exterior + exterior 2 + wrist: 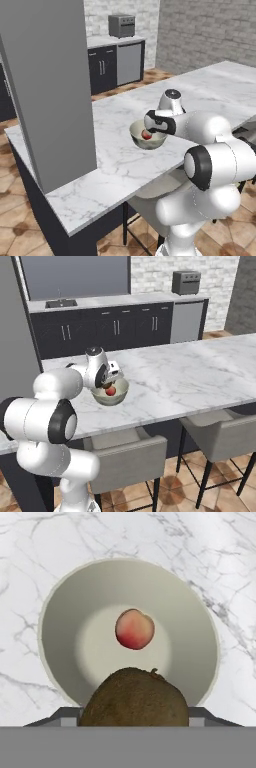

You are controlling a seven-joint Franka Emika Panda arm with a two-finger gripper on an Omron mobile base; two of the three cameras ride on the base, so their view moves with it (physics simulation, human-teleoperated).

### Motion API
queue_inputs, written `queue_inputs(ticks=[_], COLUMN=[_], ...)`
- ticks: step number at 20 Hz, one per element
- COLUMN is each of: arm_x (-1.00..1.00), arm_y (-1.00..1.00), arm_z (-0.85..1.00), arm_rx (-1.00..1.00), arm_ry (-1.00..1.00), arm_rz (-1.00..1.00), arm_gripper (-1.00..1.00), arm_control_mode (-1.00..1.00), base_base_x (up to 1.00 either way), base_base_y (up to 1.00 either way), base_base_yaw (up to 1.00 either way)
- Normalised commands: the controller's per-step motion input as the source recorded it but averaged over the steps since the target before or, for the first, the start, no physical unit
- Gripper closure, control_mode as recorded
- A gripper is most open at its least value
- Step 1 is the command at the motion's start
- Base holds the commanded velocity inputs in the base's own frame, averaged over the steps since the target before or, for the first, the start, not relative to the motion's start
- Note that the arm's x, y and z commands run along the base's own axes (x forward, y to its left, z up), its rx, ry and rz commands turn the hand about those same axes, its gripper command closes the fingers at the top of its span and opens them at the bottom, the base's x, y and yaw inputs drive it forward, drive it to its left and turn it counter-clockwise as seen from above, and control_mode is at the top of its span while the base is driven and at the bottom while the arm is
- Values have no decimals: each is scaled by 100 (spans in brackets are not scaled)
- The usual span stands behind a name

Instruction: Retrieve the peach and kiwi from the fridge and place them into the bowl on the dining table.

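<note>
The bowl (55, 632) sits on the dining table (215, 85) near its front edge, and the peach (134, 629) lies alone at its centre. The gripper (156, 129) hangs directly above, clasping the kiwi (135, 698), whose long axis in the hand view runs from nine to three o'clock. Bare marble spreads from the bowl toward twelve and three o'clock; grey stools (220, 433) line the near side.
</note>
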Motion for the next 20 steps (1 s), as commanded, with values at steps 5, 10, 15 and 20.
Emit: queue_inputs(ticks=[5,10,15,20], arm_x=[18,23,21,21], arm_y=[0,3,7,4], arm_z=[-1,-7,-15,-22], arm_rx=[0,-1,-2,-3], arm_ry=[0,1,3,4], arm_rz=[0,0,0,0], arm_gripper=[100,100,100,100], arm_control_mode=[-100,-100,-100,-100], base_base_x=[0,0,0,0], base_base_y=[0,0,0,0], base_base_yaw=[0,0,0,0])
